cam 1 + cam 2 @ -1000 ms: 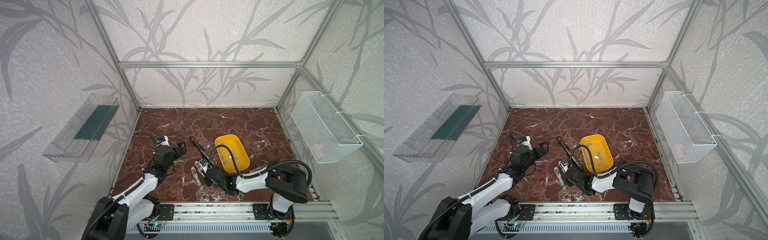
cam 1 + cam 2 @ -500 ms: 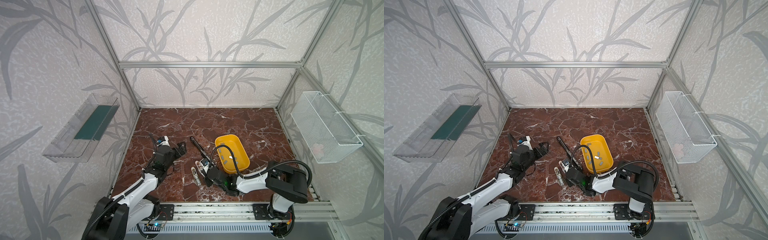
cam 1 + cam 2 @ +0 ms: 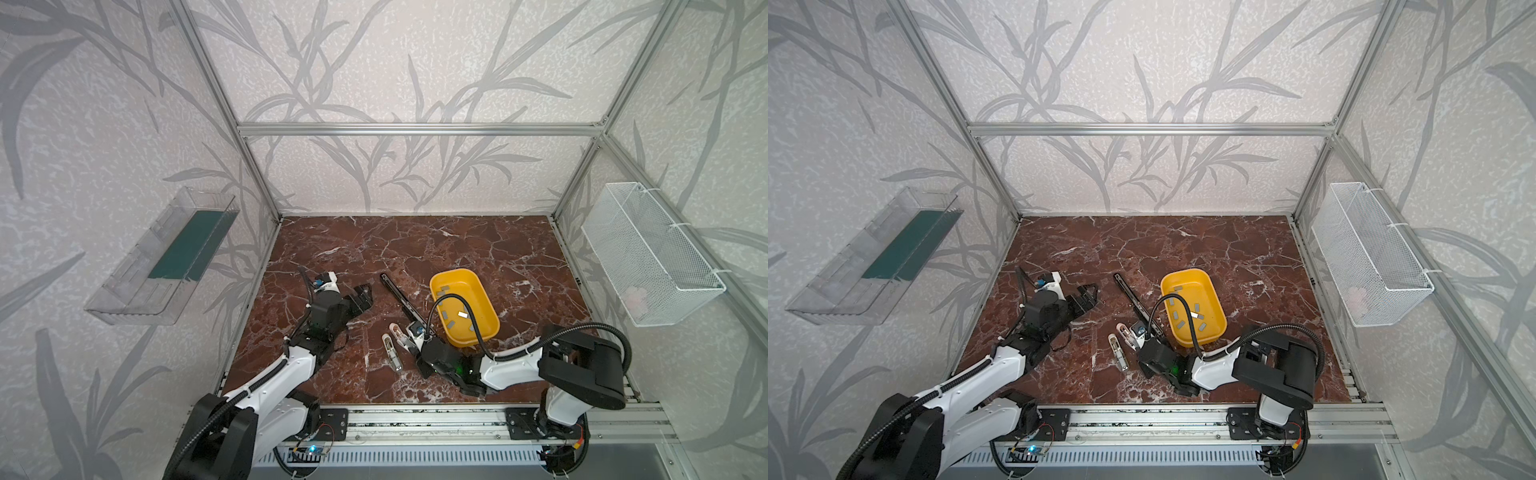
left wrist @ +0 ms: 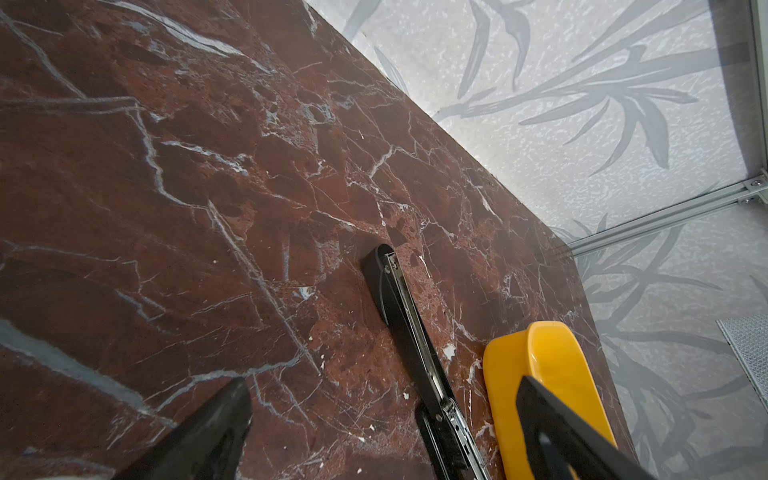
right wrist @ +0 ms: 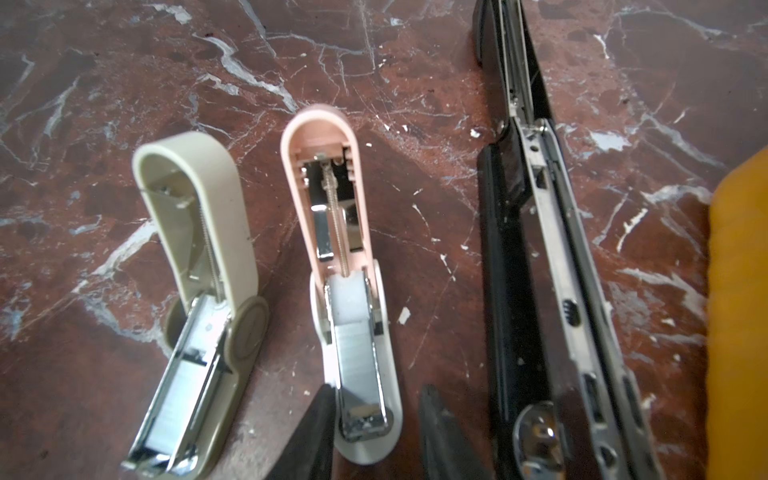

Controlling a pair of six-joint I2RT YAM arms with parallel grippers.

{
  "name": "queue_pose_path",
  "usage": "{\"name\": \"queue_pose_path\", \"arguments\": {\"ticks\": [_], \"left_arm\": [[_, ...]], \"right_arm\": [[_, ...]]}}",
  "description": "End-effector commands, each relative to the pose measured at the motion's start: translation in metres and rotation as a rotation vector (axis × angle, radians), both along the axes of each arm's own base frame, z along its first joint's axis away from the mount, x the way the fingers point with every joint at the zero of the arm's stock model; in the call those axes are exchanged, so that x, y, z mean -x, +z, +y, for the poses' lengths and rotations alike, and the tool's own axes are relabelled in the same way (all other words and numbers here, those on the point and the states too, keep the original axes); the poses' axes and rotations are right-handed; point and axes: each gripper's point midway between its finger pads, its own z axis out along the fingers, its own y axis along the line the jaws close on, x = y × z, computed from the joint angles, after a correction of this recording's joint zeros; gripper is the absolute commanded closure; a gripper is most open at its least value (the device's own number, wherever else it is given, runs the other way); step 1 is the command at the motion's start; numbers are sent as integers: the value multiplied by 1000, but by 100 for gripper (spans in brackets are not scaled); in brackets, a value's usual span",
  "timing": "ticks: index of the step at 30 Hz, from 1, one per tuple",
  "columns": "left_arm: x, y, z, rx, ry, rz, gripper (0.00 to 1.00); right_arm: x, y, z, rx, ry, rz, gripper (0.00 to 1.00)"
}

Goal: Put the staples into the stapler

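Nothing legible noted: no text, label, brand, number or sign readable on the pink mini stapler, the beige mini stapler, the black stapler or the yellow tray; the pictured surfaces are plain or too blurred.

Red-brown veined marble floor, pale leaf-patterned walls, aluminium frame, clear wall shelf, white wire basket

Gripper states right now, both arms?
Left gripper: open, holding nothing.
Right gripper: partly open, jaws either side of the pink stapler's front end, not gripping it.
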Motion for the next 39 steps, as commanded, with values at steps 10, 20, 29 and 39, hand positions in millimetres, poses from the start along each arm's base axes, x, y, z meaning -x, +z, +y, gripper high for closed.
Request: {"name": "queue_pose_path", "arguments": {"ticks": [10, 20, 29, 39], "left_arm": [[-7, 14, -1, 15, 6, -23, 1], [-7, 13, -2, 22, 1, -19, 1], [-9, 10, -4, 25, -3, -9, 1], [-9, 10, -5, 26, -7, -9, 1]], "right_arm": [[1, 27, 10, -96, 35, -42, 65], [-17, 39, 22, -43, -11, -85, 70], [-32, 22, 25, 36, -66, -88, 76], [-37, 12, 18, 79, -109, -86, 79]]}}
